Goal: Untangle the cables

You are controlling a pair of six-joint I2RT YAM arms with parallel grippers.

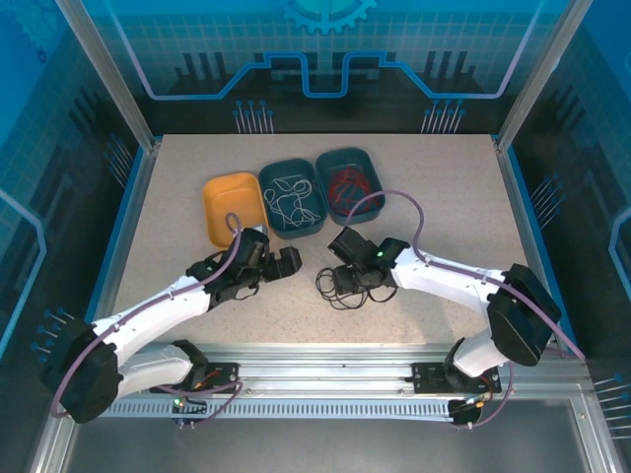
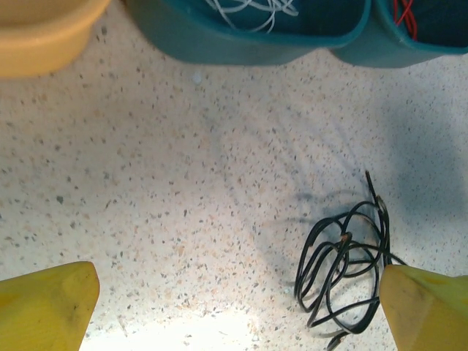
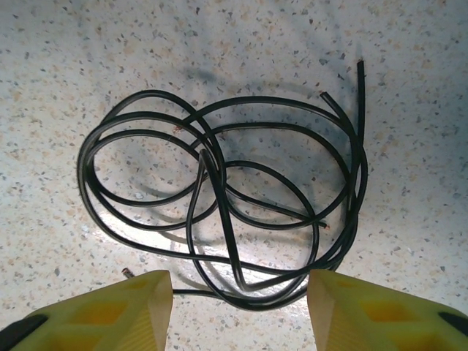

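Pale beige peppered with dark and tan speckles across the table (image 1: 444, 197). Glossy black along the black cable (image 3: 219, 205), with tiny coppery flecks at cut ends. White for the white cable (image 1: 288, 200), against the dark teal of the middle bin (image 1: 301, 234). Red for the red cable (image 1: 347, 184) in the right bin (image 1: 345, 151), same teal. Plain orange-yellow on the left bin (image 1: 232, 202). Bright yellow on the left jaws and the right jaws. White shells with black joints on the left arm (image 1: 148, 320) and the right arm (image 1: 444, 281), purple along their thick hoses (image 1: 394, 195). Blue on the far wall (image 1: 325, 49), traced with a lighter blue grid and circuit-like lines.
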